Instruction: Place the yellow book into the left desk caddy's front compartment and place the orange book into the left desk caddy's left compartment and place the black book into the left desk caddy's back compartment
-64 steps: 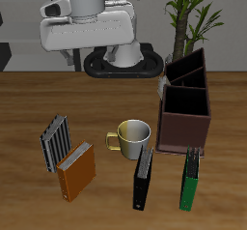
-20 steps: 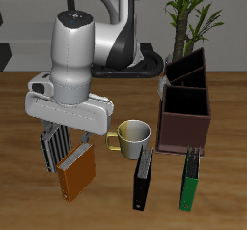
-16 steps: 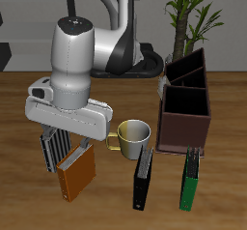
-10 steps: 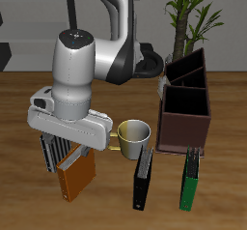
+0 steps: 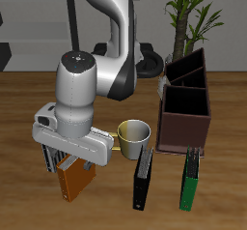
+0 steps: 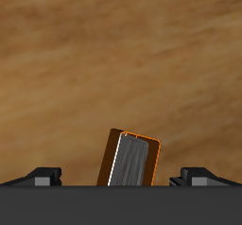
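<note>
Between the spread fingers of the gripper (image 6: 121, 177), the wrist view shows the orange book (image 6: 131, 159), tilted a little, with its pale page edges facing the camera and no finger touching it. In the exterior view the gripper (image 5: 69, 159) hangs low over the table (image 5: 106, 215), its body covering the back end of the orange book (image 5: 75, 180) and most of a black-and-white striped book (image 5: 45, 155) just beside it. Past the jaws sits a white and yellow mug (image 5: 133, 135), close to the gripper's flank. Next comes the black book (image 5: 143, 178), standing upright nearer the table's front edge than the mug. A slim green book (image 5: 191, 181) lies alongside it, well away from the jaws. Behind that stands the left desk caddy (image 5: 183, 125), dark brown and open-topped, farthest from the jaws.
</note>
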Controlling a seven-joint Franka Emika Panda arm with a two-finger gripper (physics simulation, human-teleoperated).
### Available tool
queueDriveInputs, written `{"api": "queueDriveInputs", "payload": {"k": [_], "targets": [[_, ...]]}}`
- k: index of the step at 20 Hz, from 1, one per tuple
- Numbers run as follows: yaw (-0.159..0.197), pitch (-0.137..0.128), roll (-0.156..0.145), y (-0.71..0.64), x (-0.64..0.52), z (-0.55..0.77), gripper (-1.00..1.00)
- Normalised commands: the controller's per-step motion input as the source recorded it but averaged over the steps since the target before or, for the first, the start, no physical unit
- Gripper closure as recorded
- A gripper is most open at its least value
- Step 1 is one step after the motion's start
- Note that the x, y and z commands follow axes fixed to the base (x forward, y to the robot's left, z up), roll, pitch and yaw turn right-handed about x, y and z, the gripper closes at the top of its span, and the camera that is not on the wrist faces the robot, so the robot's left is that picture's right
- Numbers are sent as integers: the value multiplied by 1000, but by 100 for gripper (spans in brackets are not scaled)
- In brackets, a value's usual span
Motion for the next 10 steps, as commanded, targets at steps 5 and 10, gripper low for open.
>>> {"api": "queueDriveInputs", "payload": {"k": [5,10], "targets": [[-25,48,-23,-96,32,-313,100],[-29,31,-13,-59,-22,-181,100]]}}
